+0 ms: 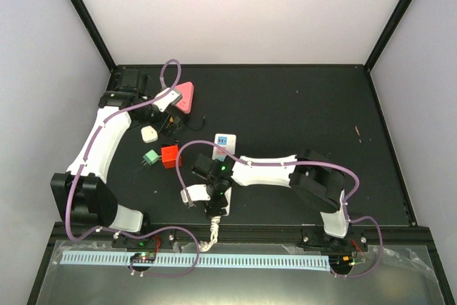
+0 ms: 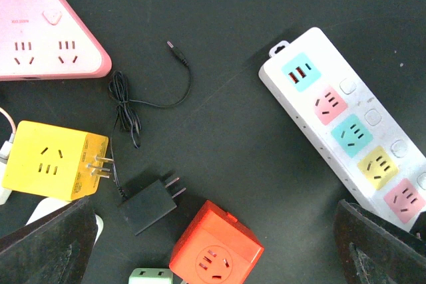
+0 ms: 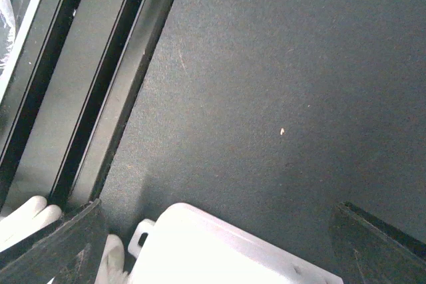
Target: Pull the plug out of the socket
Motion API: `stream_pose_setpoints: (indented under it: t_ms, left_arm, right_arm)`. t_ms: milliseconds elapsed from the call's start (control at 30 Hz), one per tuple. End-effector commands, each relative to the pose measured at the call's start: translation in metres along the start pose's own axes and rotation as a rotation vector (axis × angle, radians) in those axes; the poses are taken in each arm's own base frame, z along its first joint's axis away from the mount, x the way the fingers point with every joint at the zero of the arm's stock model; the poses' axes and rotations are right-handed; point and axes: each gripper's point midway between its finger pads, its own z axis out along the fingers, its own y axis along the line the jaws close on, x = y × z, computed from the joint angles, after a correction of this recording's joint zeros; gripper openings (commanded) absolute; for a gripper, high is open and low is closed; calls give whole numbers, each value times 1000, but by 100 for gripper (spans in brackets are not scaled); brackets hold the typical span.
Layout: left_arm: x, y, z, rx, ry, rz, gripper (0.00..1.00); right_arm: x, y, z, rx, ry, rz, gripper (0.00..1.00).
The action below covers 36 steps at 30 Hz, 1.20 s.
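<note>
Socket [image 1: 224, 141] lies directly beneath the right tool [image 3: 216, 231].

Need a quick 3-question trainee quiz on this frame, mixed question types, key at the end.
1. True or false: the black adapter is plugged into the power strip.
2. Multiple choice: the triangular socket in the left wrist view is A) pink, B) yellow, C) green.
3. Short answer: which arm's gripper hangs over the near end of the power strip?

Key
1. False. It lies on the table, prongs bare, apart from the strip.
2. A.
3. The right gripper, jaws open.
</note>
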Motion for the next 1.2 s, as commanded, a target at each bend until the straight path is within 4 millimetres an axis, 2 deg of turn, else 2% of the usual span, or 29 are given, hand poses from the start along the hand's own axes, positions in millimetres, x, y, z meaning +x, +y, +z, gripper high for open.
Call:
stream_pose_setpoints:
  t_ms: [0,267,467,933,1167]
  left_arm:
    - [-8,-2,-7,8,-49,-7,99]
    - [-9,-4,-8,20,-54,-6,99]
    - [-9,-4,-8,22,-56,-6,99]
    - [-10,-6,-10,29,-59,-8,99]
    - [-12,-7,-10,36,-60,-7,99]
  right_arm:
    - [13,-20,-6,47,57,31,93]
    - [56,-41,-19,78,123,93,93]
    - [99,-55,-31,82,189,131,93]
    - [212,-83,-99,82,278,321,93]
    - [269,-82,-134,66,311,435,93]
